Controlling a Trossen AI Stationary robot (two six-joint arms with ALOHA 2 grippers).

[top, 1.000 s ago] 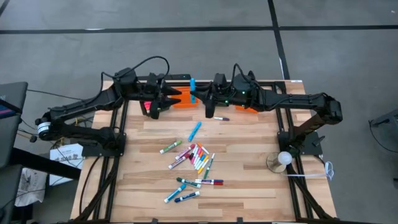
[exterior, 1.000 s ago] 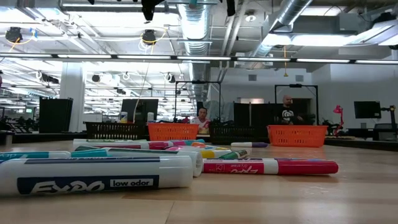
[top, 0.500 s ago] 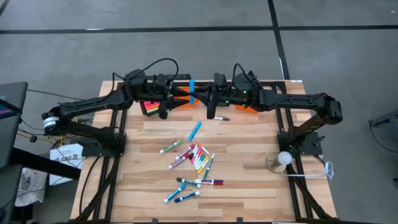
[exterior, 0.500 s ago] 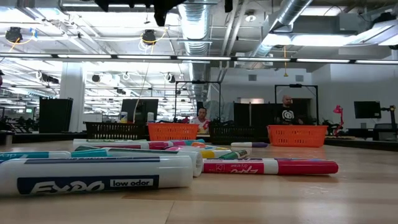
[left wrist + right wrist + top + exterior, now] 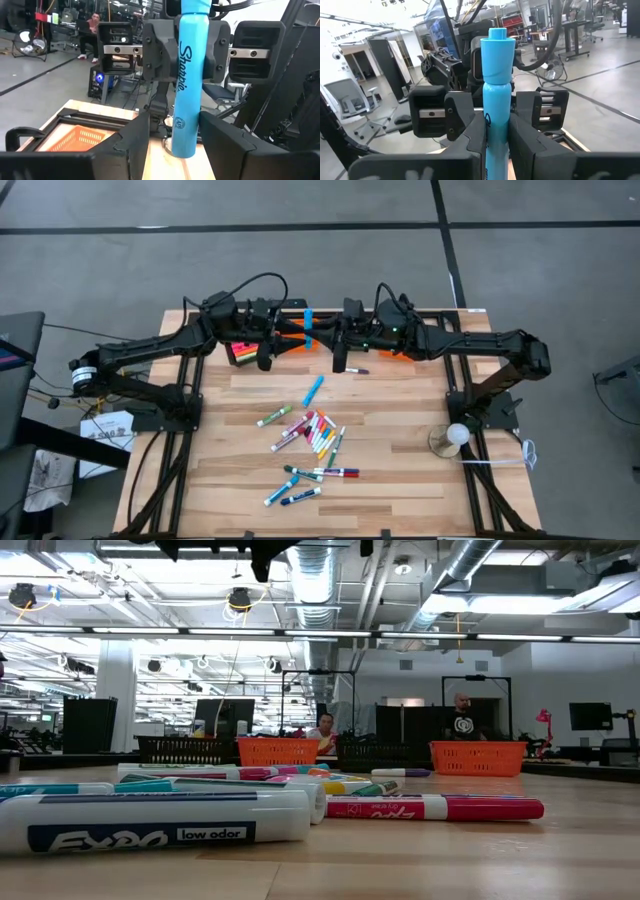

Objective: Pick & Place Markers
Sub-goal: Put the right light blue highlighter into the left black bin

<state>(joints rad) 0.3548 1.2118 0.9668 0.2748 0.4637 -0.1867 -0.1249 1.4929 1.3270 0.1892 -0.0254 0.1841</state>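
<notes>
Right gripper (image 5: 496, 142): fingers pinched on a light blue cylindrical Sharpie marker (image 5: 309, 326), held above the table's far edge, between the two arms.
Left gripper (image 5: 174, 137): facing the right one, fingers spread to either side of the same blue marker; contact cannot be told.
Other markers (image 5: 316, 436): a loose scatter of capped pens in many colours on the wooden slatted table (image 5: 400, 430), mid-table and nearer.
Baskets: an orange mesh basket (image 5: 293, 340) sits under the grippers.
</notes>
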